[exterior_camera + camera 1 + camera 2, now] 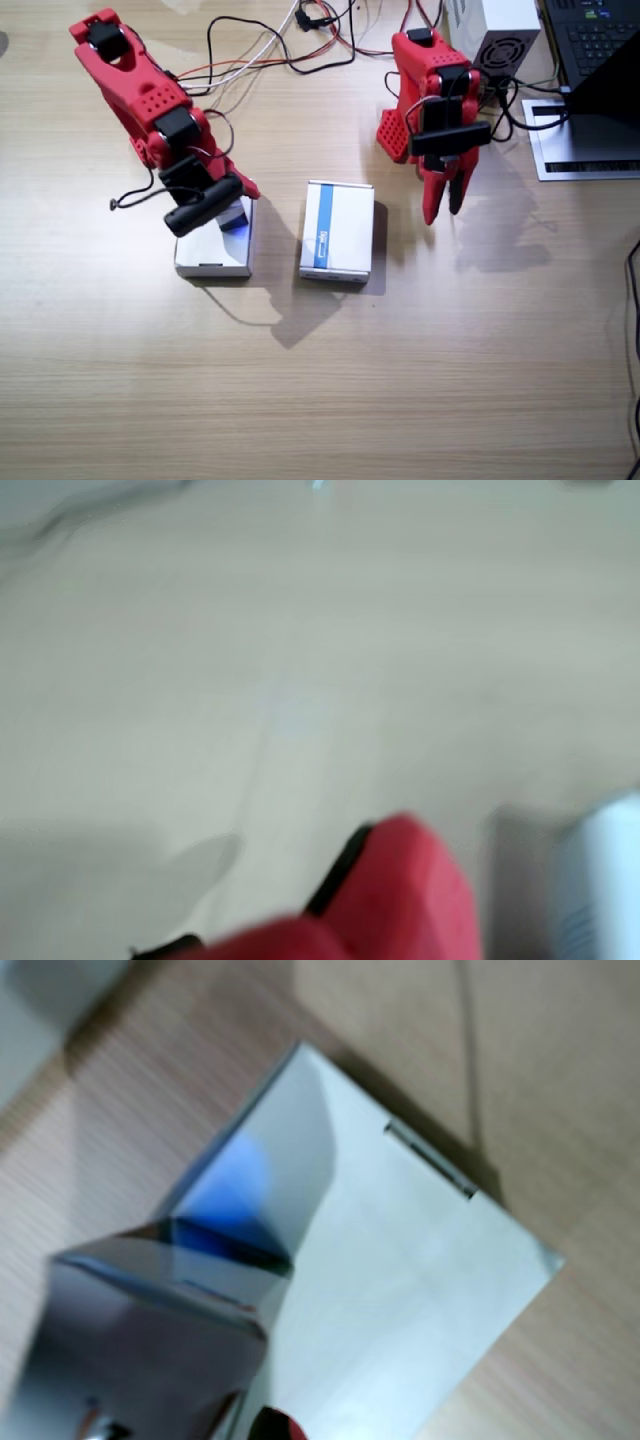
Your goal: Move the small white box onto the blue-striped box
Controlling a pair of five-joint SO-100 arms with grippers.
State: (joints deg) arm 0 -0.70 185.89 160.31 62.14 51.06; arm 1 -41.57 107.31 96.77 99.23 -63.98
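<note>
The small white box (235,214) is held in my right gripper (232,210), just above the far right corner of a plain white flat box (212,250). In a wrist view the small box (150,1330) fills the lower left, grey and blurred with a blue glint, over the plain white flat box (410,1280). The blue-striped box (337,230) lies flat at the table's middle, with nothing on top of it. My left gripper (445,212) hangs pointing down to the right of the blue-striped box, its tips close together and empty. Another wrist view is blurred; it shows a red finger (400,900).
Cables (270,45) trail across the far side of the table. A grey power unit (497,35), a laptop (600,40) and a silver metal plate (585,150) sit at the far right corner. Bare wood lies between the two flat boxes and along the near side.
</note>
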